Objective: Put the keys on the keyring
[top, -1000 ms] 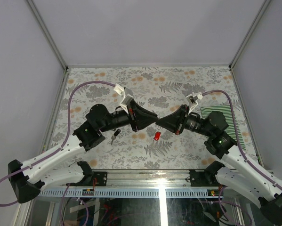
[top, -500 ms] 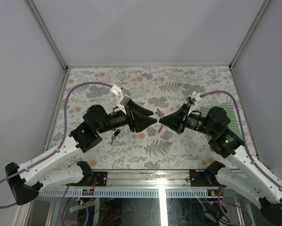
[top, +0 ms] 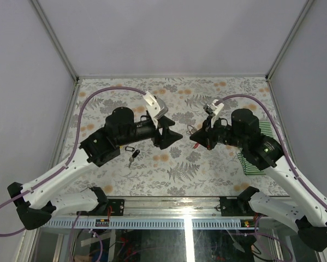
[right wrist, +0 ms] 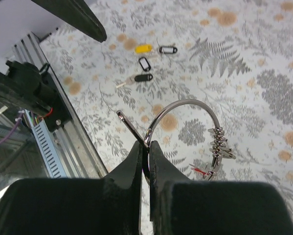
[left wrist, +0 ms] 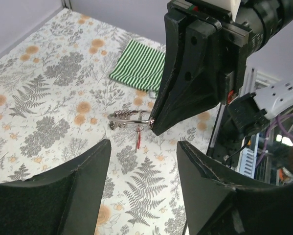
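Observation:
My right gripper [right wrist: 146, 147] is shut on the keyring [right wrist: 185, 105], a thin silver wire ring with its open end sticking out to the left, held above the table. The red-tagged key [right wrist: 201, 171] hangs from the small loops on the ring. In the left wrist view the keyring [left wrist: 129, 117] and red key [left wrist: 138, 138] hang at the tip of the right gripper. My left gripper [left wrist: 144, 144] is open and empty, just short of the ring. In the top view the left gripper [top: 174, 131] faces the right gripper [top: 192, 136]. A yellow-tagged key [right wrist: 143, 48] and a black-tagged key [right wrist: 141, 78] lie on the table.
Two more black tags [right wrist: 167, 49] lie by the yellow key; they show left of centre in the top view [top: 131, 155]. A green striped cloth [left wrist: 141, 66] lies at the right under the right arm. The metal rail [right wrist: 63, 142] runs along the near edge.
My left gripper has opened and drawn back from the ring. My right gripper has turned with the keyring, the red key now hanging from it.

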You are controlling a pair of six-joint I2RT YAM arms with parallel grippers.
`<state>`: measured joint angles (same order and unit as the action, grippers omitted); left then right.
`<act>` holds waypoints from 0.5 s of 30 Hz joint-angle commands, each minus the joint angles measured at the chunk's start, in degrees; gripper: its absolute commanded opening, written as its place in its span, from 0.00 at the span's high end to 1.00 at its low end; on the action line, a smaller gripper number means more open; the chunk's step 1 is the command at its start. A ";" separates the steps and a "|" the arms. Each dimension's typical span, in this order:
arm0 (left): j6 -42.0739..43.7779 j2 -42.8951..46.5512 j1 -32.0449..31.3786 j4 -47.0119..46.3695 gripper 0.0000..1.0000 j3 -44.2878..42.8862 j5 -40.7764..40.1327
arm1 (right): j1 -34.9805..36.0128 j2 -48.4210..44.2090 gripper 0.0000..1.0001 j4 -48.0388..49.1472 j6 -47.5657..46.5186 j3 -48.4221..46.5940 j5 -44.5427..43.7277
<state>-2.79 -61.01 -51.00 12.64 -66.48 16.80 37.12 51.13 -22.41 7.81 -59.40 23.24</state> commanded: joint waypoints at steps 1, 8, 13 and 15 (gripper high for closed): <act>5.72 -1.69 -0.91 3.71 0.42 -2.04 -2.25 | 0.01 1.50 1.00 -5.36 -2.09 -4.31 -1.75; 5.99 -4.72 -1.80 3.45 0.43 -3.38 -1.47 | 0.05 1.38 1.00 -3.68 -0.96 -3.82 1.23; 5.54 -6.15 -2.42 2.17 0.45 -4.05 0.07 | 0.06 1.21 1.00 -1.81 0.21 -2.58 3.32; 5.43 -6.37 -2.61 1.64 0.45 -4.03 0.22 | 0.05 1.26 1.00 -1.67 0.34 -2.48 3.70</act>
<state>1.98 -67.18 -52.93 16.67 -68.14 15.88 37.12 52.75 -27.81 7.51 -60.27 24.47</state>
